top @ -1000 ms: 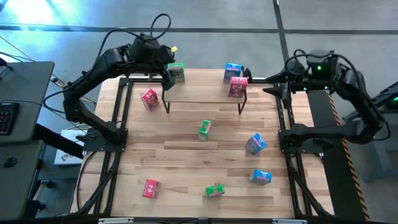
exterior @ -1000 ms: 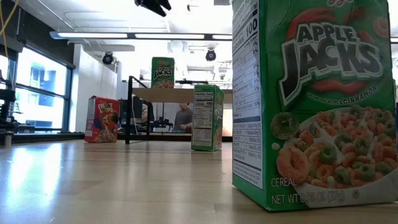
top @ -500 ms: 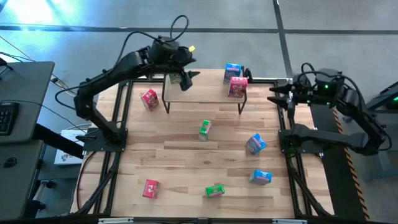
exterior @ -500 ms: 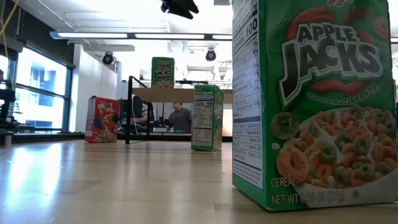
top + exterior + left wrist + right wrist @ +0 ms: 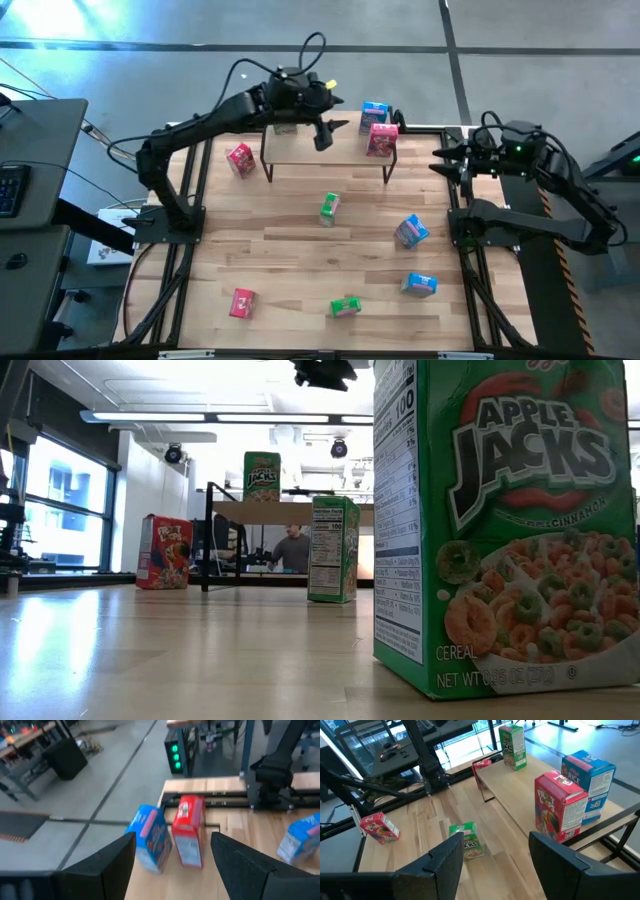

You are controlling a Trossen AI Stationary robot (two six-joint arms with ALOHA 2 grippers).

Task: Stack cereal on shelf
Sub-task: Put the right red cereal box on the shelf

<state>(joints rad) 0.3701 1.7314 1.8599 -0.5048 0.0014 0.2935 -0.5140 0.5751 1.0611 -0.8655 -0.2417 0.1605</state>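
The shelf (image 5: 330, 158) stands at the table's far side. A green cereal box (image 5: 262, 475) stands on its left end, and a red box (image 5: 381, 139) and a blue box (image 5: 374, 113) stand on its right end. My left gripper (image 5: 328, 130) is open and empty, high over the shelf's middle. In the left wrist view, its fingers (image 5: 172, 837) frame the blue box (image 5: 150, 839) and the red box (image 5: 189, 831). My right gripper (image 5: 440, 160) is open and empty at the table's right edge (image 5: 495, 842).
Loose boxes stand or lie on the tabletop: red (image 5: 240, 158) left of the shelf, green (image 5: 329, 208) at the middle, blue (image 5: 411, 230) and blue (image 5: 420, 284) on the right, green (image 5: 345, 306) and red (image 5: 242, 302) near the front edge.
My left gripper has gone toward the table's right edge, high above the shelf, away from the green box on the shelf's left end and toward the red and blue boxes. The green box has stayed upright on the shelf.
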